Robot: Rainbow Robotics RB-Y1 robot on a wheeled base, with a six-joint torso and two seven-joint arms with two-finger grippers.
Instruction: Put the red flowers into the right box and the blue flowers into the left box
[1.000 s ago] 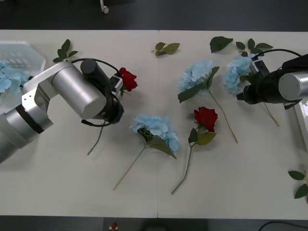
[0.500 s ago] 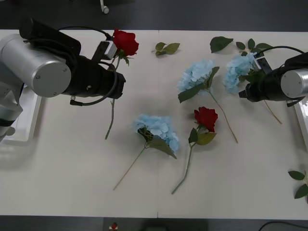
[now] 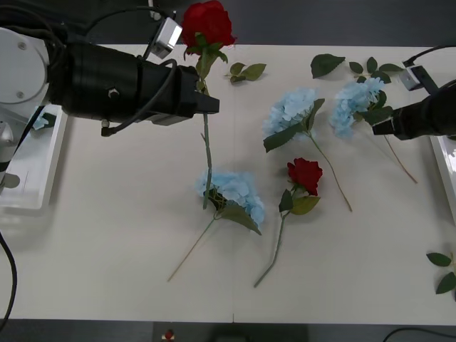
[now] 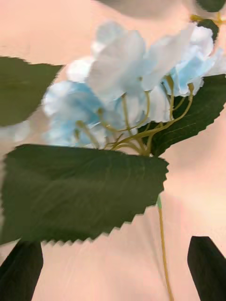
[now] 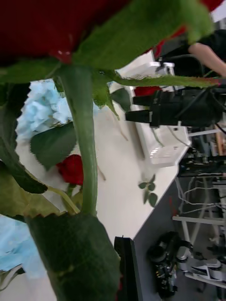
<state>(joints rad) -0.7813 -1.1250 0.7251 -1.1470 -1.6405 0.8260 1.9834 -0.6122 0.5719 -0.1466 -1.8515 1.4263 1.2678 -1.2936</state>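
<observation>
Left gripper (image 3: pixel 205 100): my fingers are clamped on a red rose (image 3: pixel 207 23) just under its bloom — stem hanging over the table (image 3: pixel 107 271).
Right gripper (image 3: pixel 377 127): fingers spread wide beside a blue hydrangea (image 3: pixel 354 103), gripping nothing.
Right box (image 3: pixel 447 171): far across from the rose, past my right gripper.
Doing it well: carry the rose high — its dangling stem could snag the hydrangeas lying between.

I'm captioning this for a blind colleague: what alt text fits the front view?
The left hand holds a red rose up by its stem above a white table. Three blue flowers and another rose lie there; the right hand draws back from the rightmost blue flower.
</observation>
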